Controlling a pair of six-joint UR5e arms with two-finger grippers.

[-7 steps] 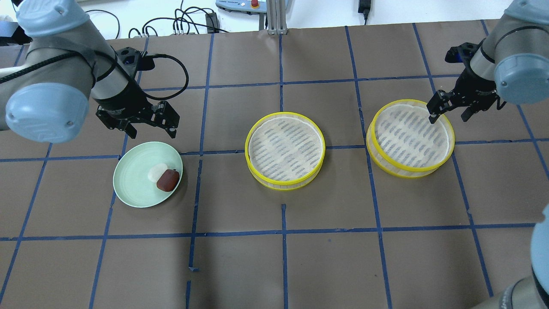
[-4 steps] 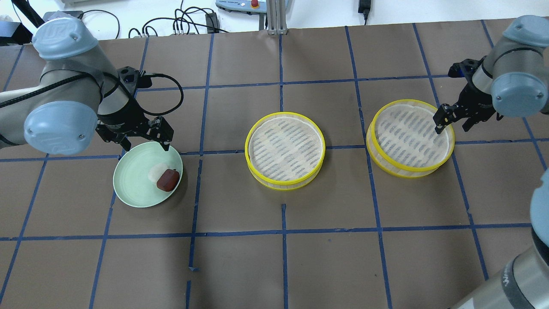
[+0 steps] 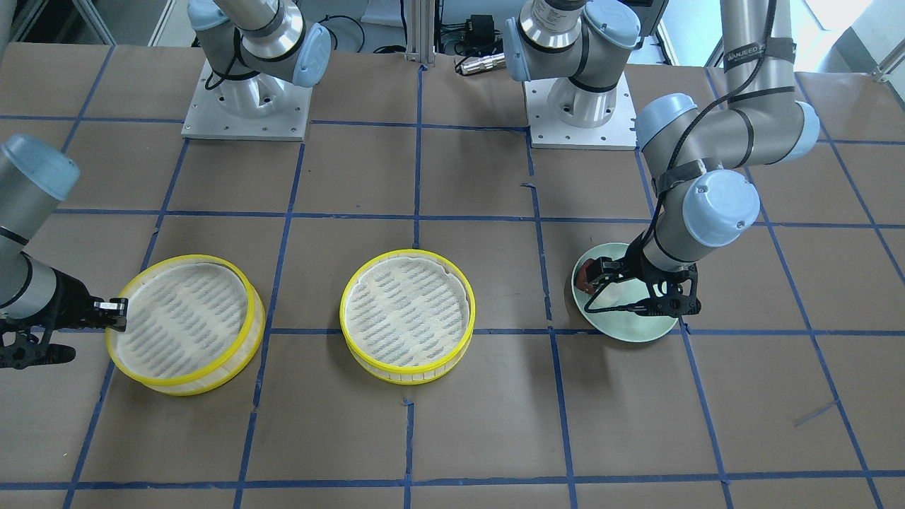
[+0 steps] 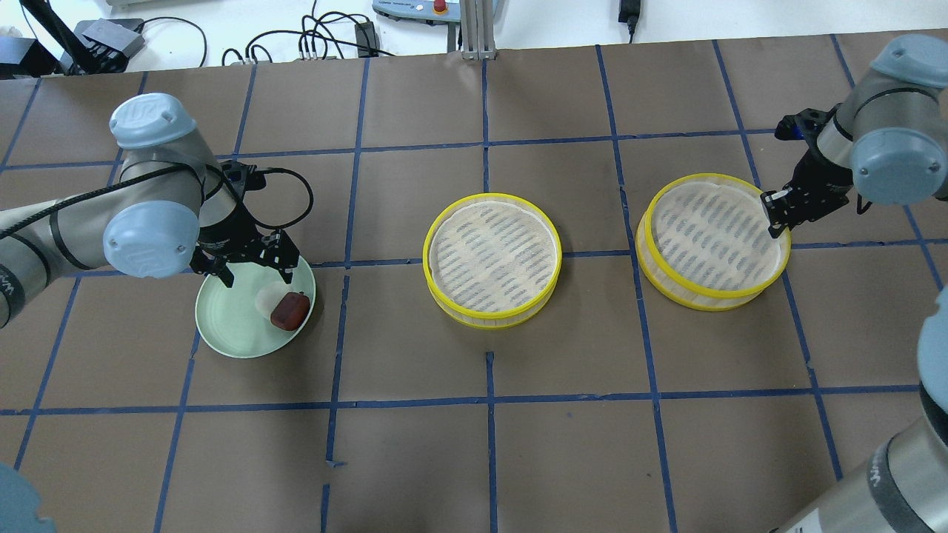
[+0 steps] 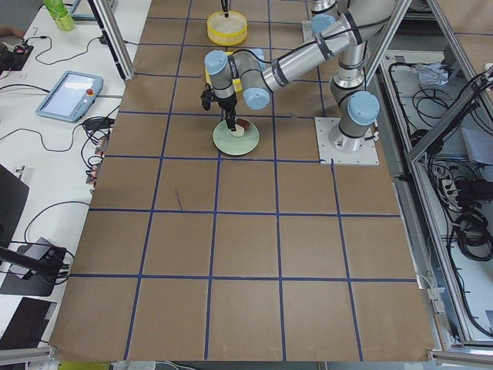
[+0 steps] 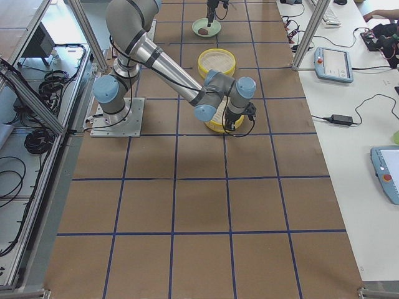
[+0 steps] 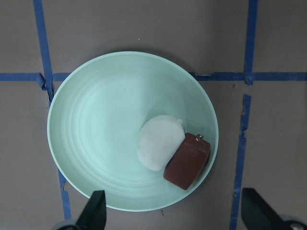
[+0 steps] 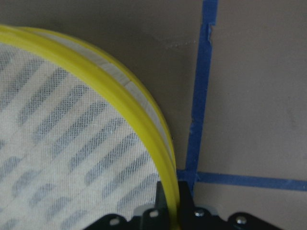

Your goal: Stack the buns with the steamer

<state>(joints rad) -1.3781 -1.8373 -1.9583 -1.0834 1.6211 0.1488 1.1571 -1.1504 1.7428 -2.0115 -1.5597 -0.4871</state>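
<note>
A white bun (image 4: pixel 265 298) and a dark reddish-brown bun (image 4: pixel 289 311) lie side by side and touching on a pale green plate (image 4: pixel 229 326). My left gripper (image 4: pixel 255 275) is open and hangs over the plate's far edge, just above the buns. In the left wrist view the white bun (image 7: pixel 158 141) and brown bun (image 7: pixel 187 160) lie ahead of my open left gripper (image 7: pixel 175 213). My right gripper (image 4: pixel 774 215) is shut on the far right rim of the right yellow steamer (image 4: pixel 711 237). The right wrist view shows that rim (image 8: pixel 144 115) between the fingers.
A second yellow steamer (image 4: pixel 492 255) with a mesh bottom stands empty at the table's middle, between the plate and the right steamer. Blue tape lines grid the brown table top (image 4: pixel 489 459). Cables and a pendant lie beyond the far edge.
My left gripper has come down and forward over the plate's far edge, still open. My right gripper has moved down onto the right steamer's rim and its fingers have closed on it.
</note>
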